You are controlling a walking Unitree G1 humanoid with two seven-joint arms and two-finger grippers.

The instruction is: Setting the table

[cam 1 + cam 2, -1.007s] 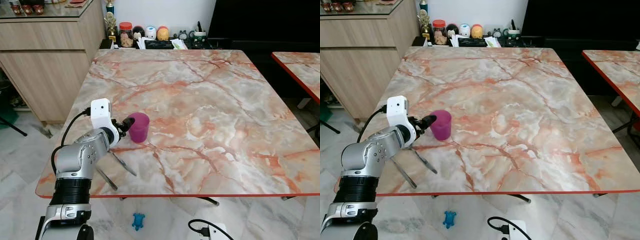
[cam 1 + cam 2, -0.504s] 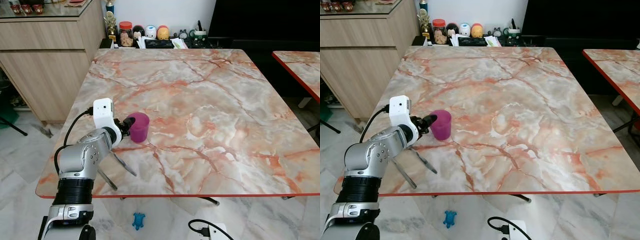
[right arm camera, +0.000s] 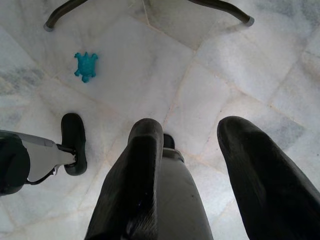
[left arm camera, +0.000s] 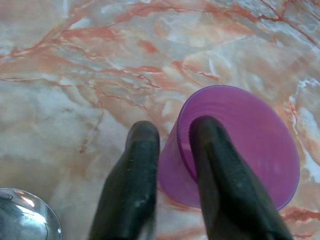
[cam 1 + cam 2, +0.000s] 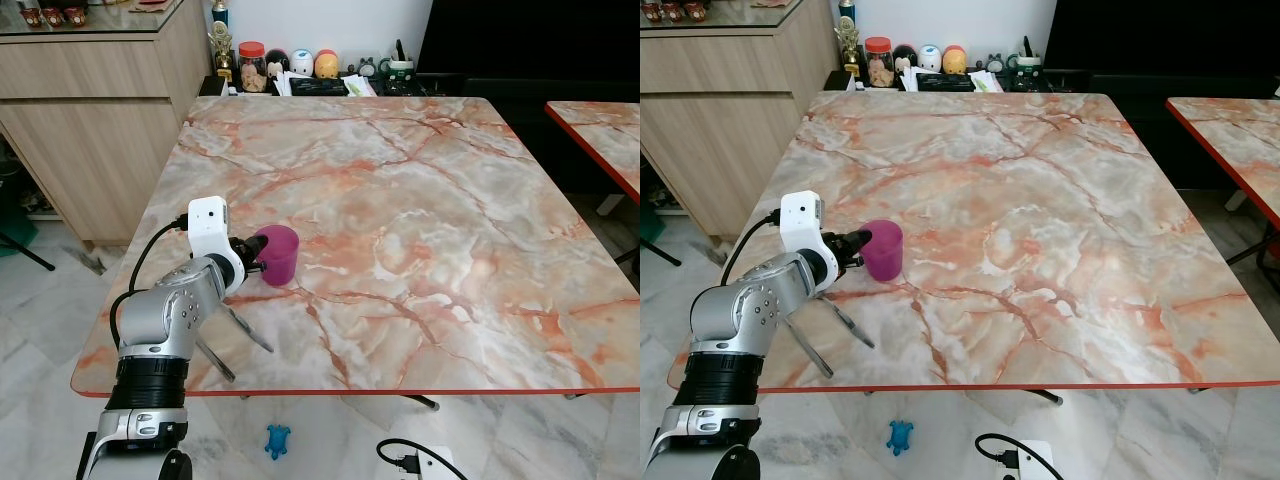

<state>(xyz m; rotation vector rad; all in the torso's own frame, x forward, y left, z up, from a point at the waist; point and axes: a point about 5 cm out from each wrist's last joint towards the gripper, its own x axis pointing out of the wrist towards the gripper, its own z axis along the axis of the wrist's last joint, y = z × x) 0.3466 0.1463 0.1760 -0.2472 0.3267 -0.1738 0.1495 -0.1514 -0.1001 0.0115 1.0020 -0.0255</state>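
Since a second ago the left claw [image 5: 256, 262] has edged slightly forward at the purple cup [image 5: 277, 255]; the cup itself sits at almost the same spot on the marble surface [image 5: 420, 230]. The claw is open around the cup's near wall: in the left wrist view one black finger [image 4: 220, 185] lies inside the rim and the other outside. The cup stands upright near the surface's left front corner, well back from the red front edge and a little in from the left edge.

Around it the marble is bare but for some metal cutlery close by, towards the front left. At the far edge, well apart from the cup, a row of small things stands, among them a red-lidded jar [image 5: 252, 68] and a trophy [image 5: 222, 45]. A wooden cabinet [image 5: 100, 120] stands beyond the left edge, and a second, red-edged surface [image 5: 600, 140] stands off to the right.

The right claw [image 3: 200, 165] hangs below over the tiled floor [image 3: 150, 75], its fingers spread apart and holding nothing; a small blue turtle toy [image 3: 86, 66] lies on the tiles.
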